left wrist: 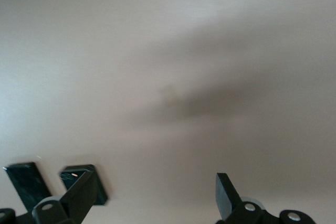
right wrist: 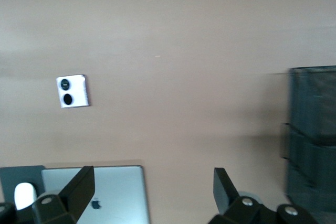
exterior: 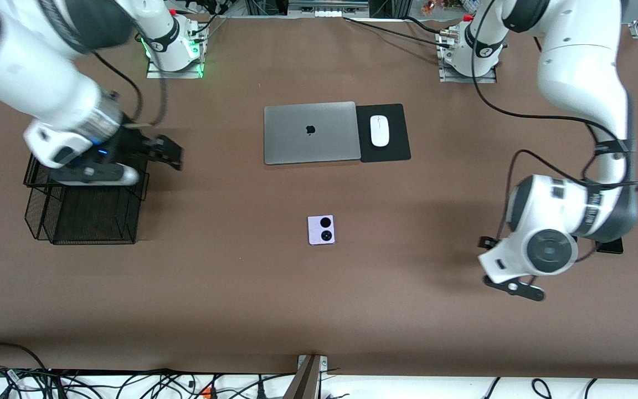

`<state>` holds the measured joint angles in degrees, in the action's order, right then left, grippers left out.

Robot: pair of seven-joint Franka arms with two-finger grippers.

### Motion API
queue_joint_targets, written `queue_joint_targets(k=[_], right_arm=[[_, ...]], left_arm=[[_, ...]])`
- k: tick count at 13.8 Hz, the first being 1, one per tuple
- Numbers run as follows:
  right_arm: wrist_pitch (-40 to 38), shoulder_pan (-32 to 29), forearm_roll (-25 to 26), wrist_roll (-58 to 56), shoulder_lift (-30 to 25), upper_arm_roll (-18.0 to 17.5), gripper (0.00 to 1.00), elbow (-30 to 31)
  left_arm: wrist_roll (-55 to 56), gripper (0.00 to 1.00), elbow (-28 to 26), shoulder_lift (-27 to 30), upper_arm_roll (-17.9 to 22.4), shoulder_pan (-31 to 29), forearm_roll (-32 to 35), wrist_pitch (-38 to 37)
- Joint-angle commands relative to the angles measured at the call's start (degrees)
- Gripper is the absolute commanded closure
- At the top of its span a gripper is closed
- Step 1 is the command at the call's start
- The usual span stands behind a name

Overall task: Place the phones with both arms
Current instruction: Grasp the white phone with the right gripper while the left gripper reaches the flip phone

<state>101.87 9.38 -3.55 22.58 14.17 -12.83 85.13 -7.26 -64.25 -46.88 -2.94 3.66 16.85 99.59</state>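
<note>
The lilac phone with two black circles lies flat mid-table, nearer the front camera than the laptop; it also shows in the right wrist view. My right gripper is open and empty, up over the black wire basket's edge. My left gripper is open and empty, low over bare table at the left arm's end. In the left wrist view a squarish black phone and a slim black slab lie beside one fingertip. In the front view only a dark sliver shows past the left arm.
A closed silver laptop lies mid-table toward the robots' bases, with a white mouse on a black pad beside it. The wire basket stands at the right arm's end. Cables run along the table's front edge.
</note>
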Motion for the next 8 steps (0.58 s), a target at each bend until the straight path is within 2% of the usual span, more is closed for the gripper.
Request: queue_joint_targets(k=[1, 4, 6, 8], right_arm=[[0.44, 5.8, 0.55, 2.47, 9.7, -0.88, 0.0, -9.6], [3.76, 11.44, 5.82, 6.32, 19.02, -0.88, 0.0, -17.44], [8.85, 13.55, 6.36, 8.09, 23.16, -0.88, 0.0, -18.6], [15.61, 15.4, 5.91, 16.31, 26.68, -0.97, 0.0, -17.81]], left_arm=[[-5.29, 0.0, -3.78, 2.94, -1.01, -5.22, 0.03, 2.97], [-10.83, 0.0, -3.78, 2.94, -1.19, -10.15, -3.91, 4.2], [-11.46, 0.0, -3.87, 2.85, -1.1, -12.26, -5.69, 5.18], [-11.55, 0.0, -4.57, 2.76, -1.1, -13.85, -5.69, 5.09]])
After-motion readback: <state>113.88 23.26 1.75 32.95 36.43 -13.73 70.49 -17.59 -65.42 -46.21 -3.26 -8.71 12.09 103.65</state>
